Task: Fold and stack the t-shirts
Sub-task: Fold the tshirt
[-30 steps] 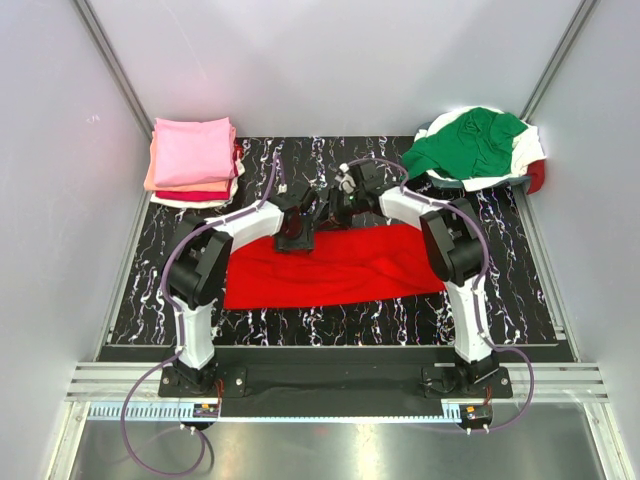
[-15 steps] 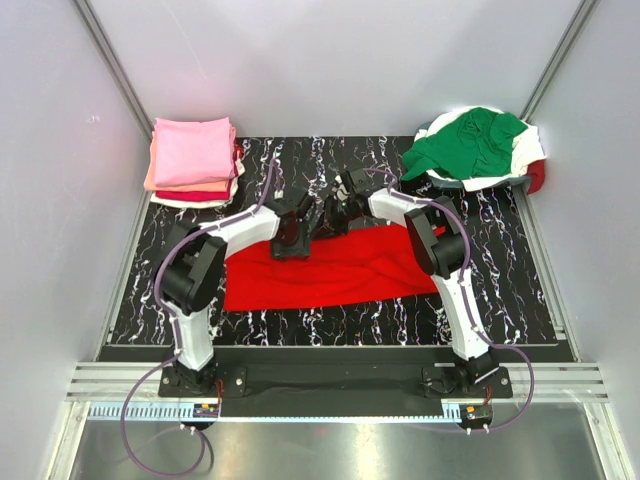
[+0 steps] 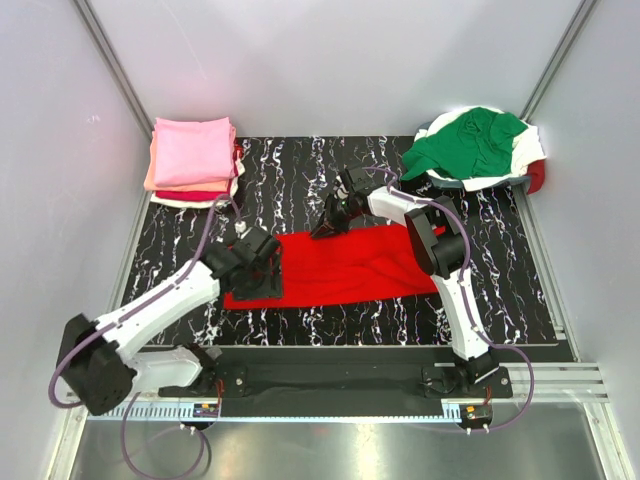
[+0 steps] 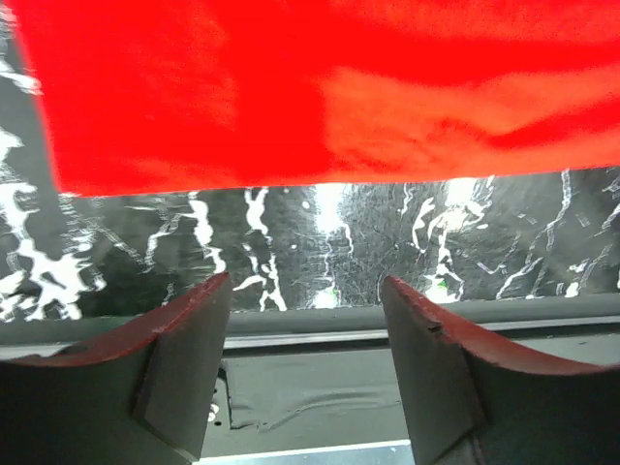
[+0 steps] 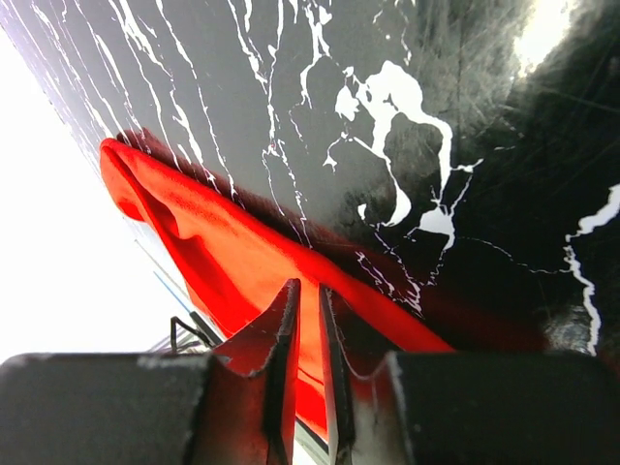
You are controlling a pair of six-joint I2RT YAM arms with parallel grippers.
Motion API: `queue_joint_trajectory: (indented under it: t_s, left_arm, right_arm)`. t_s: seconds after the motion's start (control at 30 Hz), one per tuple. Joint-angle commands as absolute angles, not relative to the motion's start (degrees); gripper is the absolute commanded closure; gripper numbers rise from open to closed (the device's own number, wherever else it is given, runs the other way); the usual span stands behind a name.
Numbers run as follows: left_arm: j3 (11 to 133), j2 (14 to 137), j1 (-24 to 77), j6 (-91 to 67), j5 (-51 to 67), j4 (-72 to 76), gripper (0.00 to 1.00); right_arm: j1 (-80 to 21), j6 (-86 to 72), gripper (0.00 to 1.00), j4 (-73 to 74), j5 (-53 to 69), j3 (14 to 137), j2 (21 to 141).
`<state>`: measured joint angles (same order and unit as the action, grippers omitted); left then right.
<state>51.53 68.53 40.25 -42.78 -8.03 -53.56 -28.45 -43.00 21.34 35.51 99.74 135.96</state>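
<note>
top external, and the bright red t-shirt lies as a long rumpled band across the middle of the black marbled surface. the left hand sits over the shirt's left end. on the left wrist view its fingers are spread wide with nothing between them, just bare surface and the shirt's edge beyond. the right hand is out at the far edge of the shirt, about midway along. the right wrist view shows its fingers closed to a thin slit with red showing in it. i read that as a pinch on the far hem, though the contact itself is hard to see. in the far left corner there's a folded stack, pink on top with salmon, dark red and white edges below. far right, a green t-shirt is heaped loose over white cloth.

handling now: this is light, limp cloth. it will sag once it's lifted, and a one-point lift will bunch it. my call is a hold at two spread points on an edge, corners or hem ends, pinching through both layers so the fold doesn't slide apart. the surface looks smooth, so expect the cloth to slip when tugged rather than stay put.
</note>
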Motion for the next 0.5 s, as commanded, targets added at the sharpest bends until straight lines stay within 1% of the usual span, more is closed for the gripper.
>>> queue_joint_trajectory:
  t_s: [0.0,0.07,0.1,0.17,0.27,0.47]
  left_arm:
    - [55.43,68.63,38.94,-42.64,-15.79,-54.94,0.3]
    - [60.52,72.14,37.62,-38.78,-17.66,-53.01,0.29]
    - [62.56,76.94,36.75,-37.37,-17.75,-52.3,0.3]
    - [66.6,82.24,34.81,-33.67,-18.71,-50.37,0.3]
    - [76.52,95.31,31.65,-30.16,-19.34,-49.05,0.34]
    - [84.45,107.74,28.31,-26.03,-16.97,-46.41,0.37]
  right_arm:
    - [-28.39,-42.45,0.8,23.03,30.32,100.28,137.11]
    - [-28.39,-42.28,0.8,22.85,30.5,100.11,136.93]
    - [-28.48,-42.28,0.81,22.76,30.59,100.11,136.85]
    - [-28.39,-42.19,0.81,22.41,30.85,99.93,136.85]
    - [-28.3,-42.19,0.82,22.5,30.76,100.02,136.93]
    - [-28.39,-42.19,0.83,22.5,30.5,99.76,136.85]
